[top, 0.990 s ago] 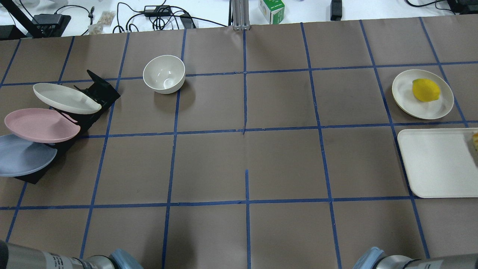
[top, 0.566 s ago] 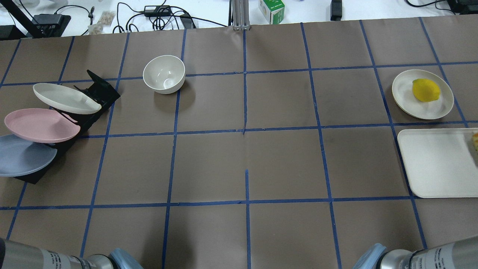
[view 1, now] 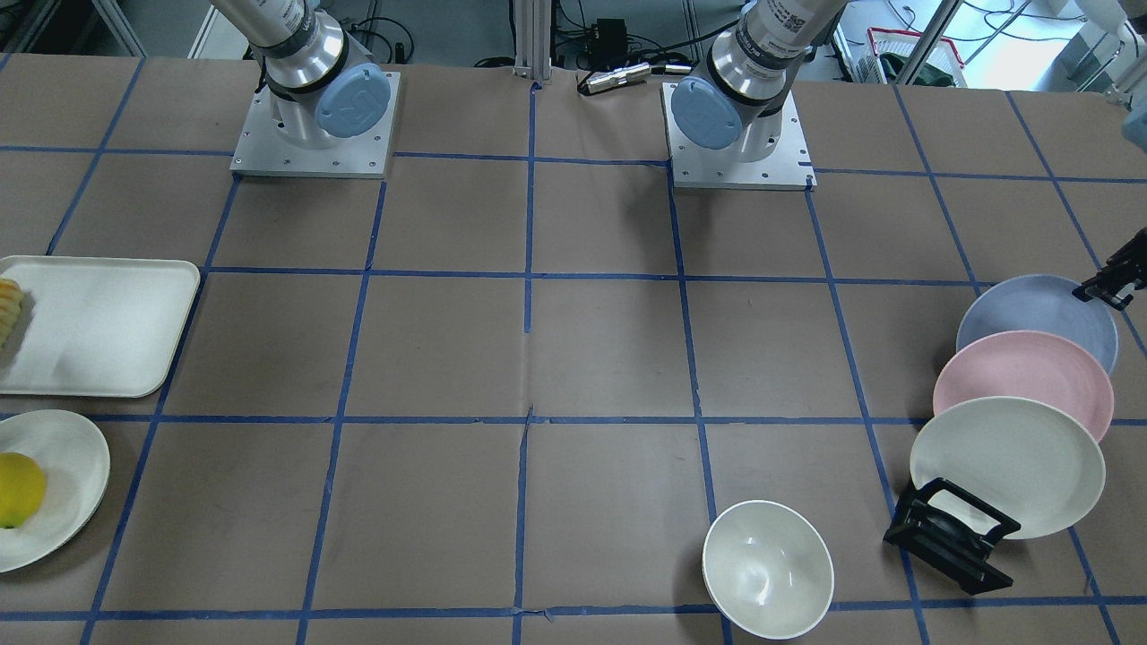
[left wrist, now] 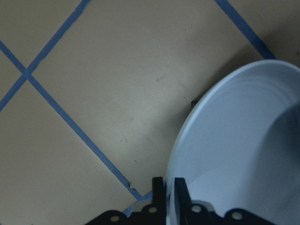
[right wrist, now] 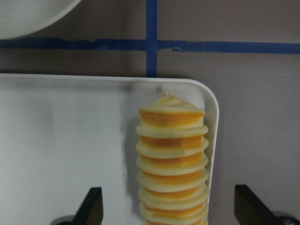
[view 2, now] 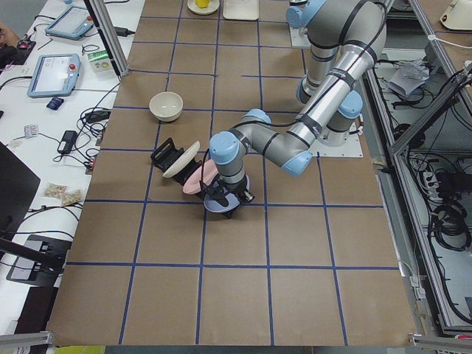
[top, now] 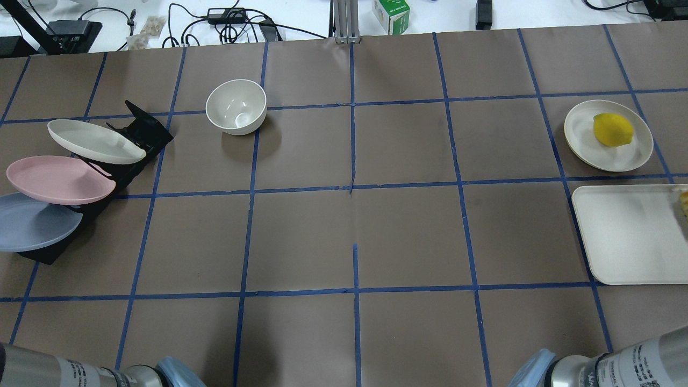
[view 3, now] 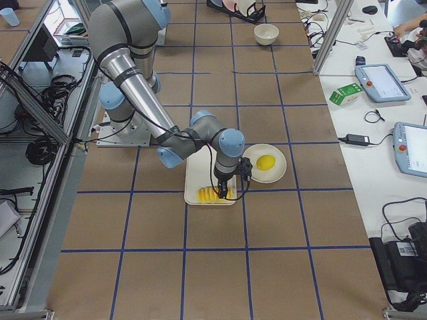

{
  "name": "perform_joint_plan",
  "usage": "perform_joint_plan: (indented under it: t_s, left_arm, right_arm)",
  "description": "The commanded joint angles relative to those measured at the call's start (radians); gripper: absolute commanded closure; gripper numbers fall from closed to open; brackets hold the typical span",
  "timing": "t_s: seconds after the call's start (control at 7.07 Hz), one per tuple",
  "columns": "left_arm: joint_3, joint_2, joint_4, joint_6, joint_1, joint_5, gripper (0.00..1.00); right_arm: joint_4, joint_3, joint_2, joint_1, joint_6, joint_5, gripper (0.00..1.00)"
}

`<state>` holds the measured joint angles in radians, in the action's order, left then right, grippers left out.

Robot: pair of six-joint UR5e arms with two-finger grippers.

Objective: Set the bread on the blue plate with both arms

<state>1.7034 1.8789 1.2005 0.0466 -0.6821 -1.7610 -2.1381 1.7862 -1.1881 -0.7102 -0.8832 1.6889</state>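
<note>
The bread [right wrist: 172, 159], a ridged yellow-orange loaf, lies at the edge of a cream tray [right wrist: 61, 140]. My right gripper [right wrist: 168, 192] is open, one finger on each side of the loaf, and hangs low over it. The bread barely shows at the frame edge in the overhead view [top: 684, 201]. The blue plate [left wrist: 234, 154] leans in the black rack [top: 145, 126], lowest of three plates. My left gripper [left wrist: 168, 192] is shut on its rim, also seen in the front view [view 1: 1109, 285].
A pink plate [top: 59, 180] and a cream plate [top: 94, 141] lean in the same rack above the blue plate. A white bowl [top: 236, 106] stands at the far left-centre. A yellow lemon [top: 613, 129] lies on a small cream plate [top: 634, 153] beyond the tray.
The right arm's lower section at the overhead view's bottom right has come further into view. The plates, bowl and tray have not visibly moved.
</note>
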Motion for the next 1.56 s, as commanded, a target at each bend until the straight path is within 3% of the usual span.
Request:
perform_joint_plan:
  t_s: [0.0, 0.28, 0.57, 0.71, 0.85, 0.99, 1.13, 1.27, 1.41]
  left_arm:
    - [-0.022, -0.035, 0.057, 0.006, 0.001, -0.079, 1.00]
    - [-0.115, -0.081, 0.155, 0.002, 0.013, -0.193, 1.00]
    - [-0.242, -0.118, 0.325, 0.005, 0.030, -0.257, 1.00]
    - [-0.272, -0.150, 0.412, -0.004, 0.030, -0.244, 1.00]
    - [-0.275, -0.211, 0.492, -0.011, 0.024, -0.115, 1.00]
    - [-0.274, -0.262, 0.545, 0.001, 0.016, 0.057, 1.00]
    - [-0.254, -0.276, 0.565, 0.004, -0.041, 0.158, 1.00]
    - [-0.240, -0.296, 0.564, 0.001, -0.139, 0.238, 1.00]
    - [-0.235, -0.285, 0.562, -0.008, -0.237, 0.289, 1.00]
  right_arm:
    - [-0.063, 0.002, 0.056, 0.000, 0.004, 0.023, 0.00]
    - [-0.063, 0.002, 0.080, 0.000, 0.007, 0.023, 0.00]
    - [-0.062, 0.002, 0.085, 0.000, 0.006, 0.026, 0.00]
    - [-0.049, 0.002, 0.087, 0.000, 0.012, 0.029, 0.05]
    - [-0.037, 0.002, 0.084, 0.000, 0.016, 0.038, 0.21]
    - [-0.013, 0.002, 0.079, 0.000, 0.041, 0.044, 0.54]
    - [0.003, 0.001, 0.078, 0.000, 0.052, 0.044, 0.81]
    - [0.023, -0.004, 0.073, -0.002, 0.052, 0.051, 1.00]
    - [0.042, -0.011, 0.056, -0.006, 0.050, 0.073, 1.00]
